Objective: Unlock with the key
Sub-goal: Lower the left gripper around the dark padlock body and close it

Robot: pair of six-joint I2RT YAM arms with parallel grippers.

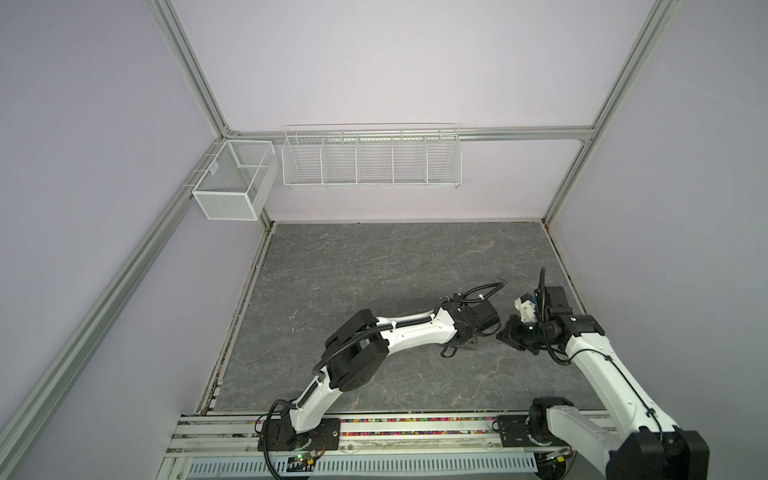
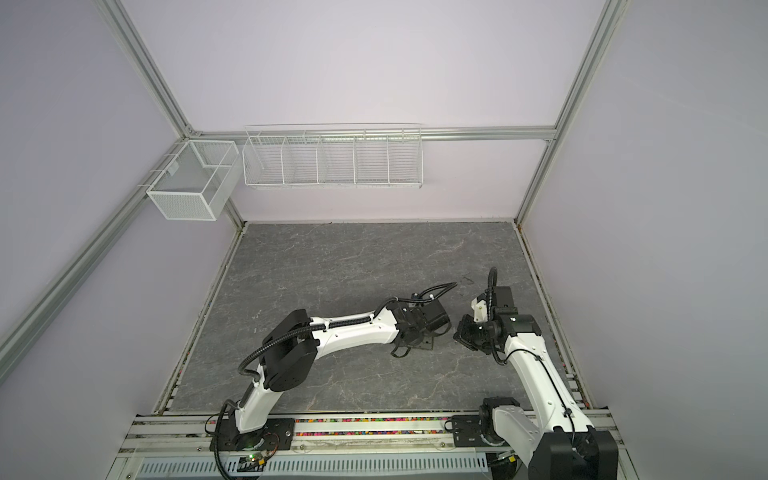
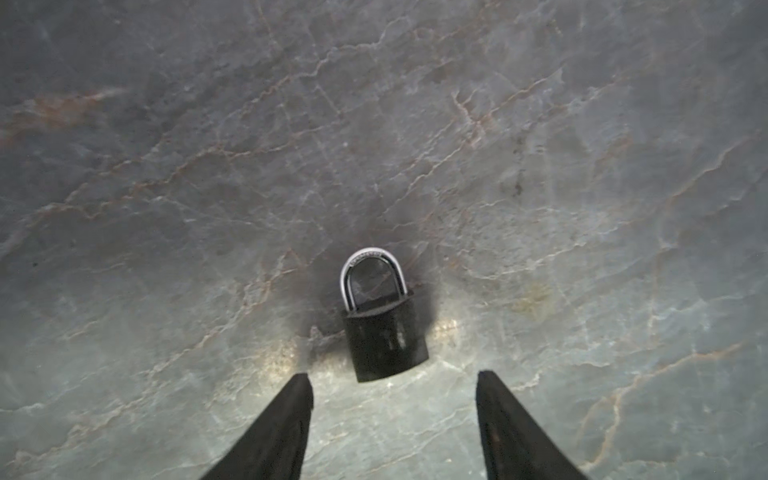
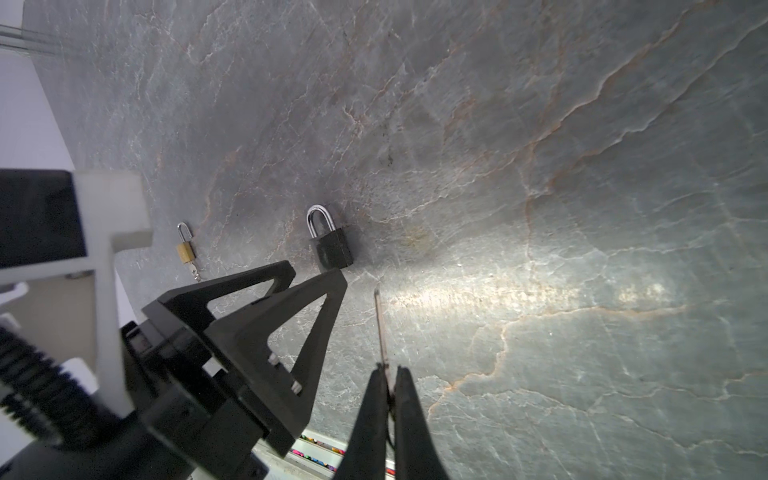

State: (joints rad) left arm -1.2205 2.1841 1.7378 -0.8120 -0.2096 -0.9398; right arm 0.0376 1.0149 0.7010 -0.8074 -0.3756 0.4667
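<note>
— Left wrist view?
— The black padlock lies on the tabletop, shackle pointing away, just ahead of the parted jaws of the left pincer.
— Right wrist view?
— The right pincer clamps the key, its blade near-parallel to the padlock and its tip near the padlock's base.

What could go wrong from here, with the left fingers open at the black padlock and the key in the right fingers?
1. The black padlock lies flat beyond the tips of the open left fingers; closing now could miss it or push it away.
2. The right fingers pinch the key only at its end; it might twist or slip when pressed into the padlock.
</note>
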